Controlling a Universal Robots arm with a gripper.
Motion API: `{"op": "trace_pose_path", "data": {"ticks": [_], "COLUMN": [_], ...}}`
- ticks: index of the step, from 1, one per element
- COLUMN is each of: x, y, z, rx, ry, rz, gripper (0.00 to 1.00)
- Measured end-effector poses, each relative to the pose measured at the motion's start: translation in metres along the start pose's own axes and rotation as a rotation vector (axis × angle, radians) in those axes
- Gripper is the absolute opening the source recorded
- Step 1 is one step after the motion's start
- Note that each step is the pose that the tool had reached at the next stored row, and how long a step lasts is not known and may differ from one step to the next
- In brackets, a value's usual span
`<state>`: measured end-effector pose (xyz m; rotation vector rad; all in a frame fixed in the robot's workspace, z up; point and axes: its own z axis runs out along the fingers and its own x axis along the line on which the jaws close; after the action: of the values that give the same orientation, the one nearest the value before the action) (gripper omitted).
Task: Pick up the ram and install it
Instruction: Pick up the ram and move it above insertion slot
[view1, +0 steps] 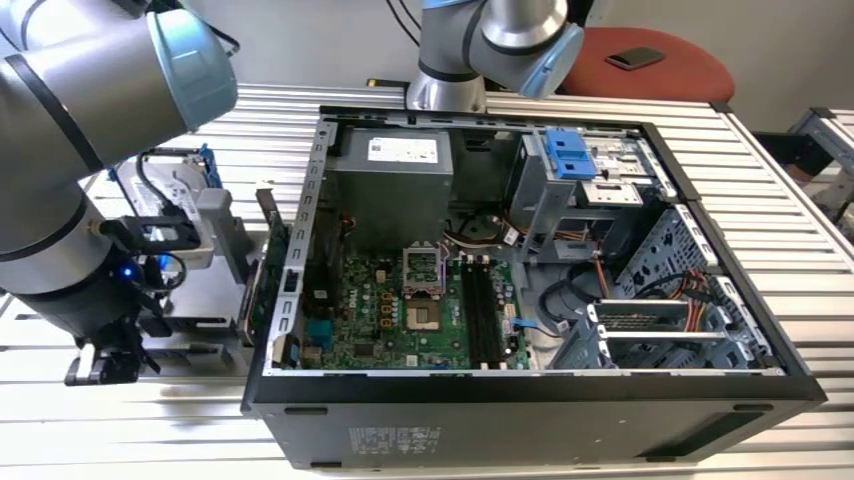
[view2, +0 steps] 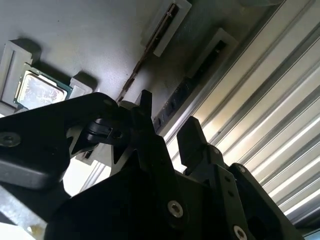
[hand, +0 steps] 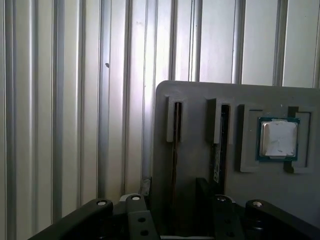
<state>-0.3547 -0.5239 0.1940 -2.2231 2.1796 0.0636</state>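
Note:
The ram (hand: 174, 150) is a thin dark strip standing on edge in the slot of a grey holder (hand: 195, 97) nearest the holder's edge. It is also seen in the second wrist view as the ram (view2: 187, 87). My gripper (hand: 173, 192) is open and straddles the strip, one black finger (view2: 145, 107) on each side, the strip running through the gripper (view2: 169, 122). Whether a finger touches it I cannot tell. In the exterior view my gripper (view1: 107, 365) hangs low at the exterior view's left, beside the open computer case (view1: 534, 385). The motherboard's long memory slots (view1: 481, 310) lie inside the case.
A second dark strip (hand: 220, 145) stands in the neighbouring slot, and a processor chip (hand: 278, 139) sits in a pocket beyond it. A green card (view1: 274, 270) leans by the case wall, a blue-framed drive (view1: 200, 195) stands behind. Another arm (view1: 481, 50) rises at the back. The table (hand: 60, 100) is slatted metal.

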Motion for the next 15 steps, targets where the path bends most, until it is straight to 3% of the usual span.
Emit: {"op": "trace_pose_path", "data": {"ticks": [10, 11, 15], "x": [-0.0003, -0.0004, -0.0005], "y": [0.0, 0.0, 0.0], "z": [0.0023, 0.0024, 0.0024], "rx": [-0.0001, -0.0001, -0.0001], "ry": [0.0, 0.0, 0.0], "rz": [0.0, 0.0, 0.0], "gripper": [1.0, 0.0, 0.0]}}
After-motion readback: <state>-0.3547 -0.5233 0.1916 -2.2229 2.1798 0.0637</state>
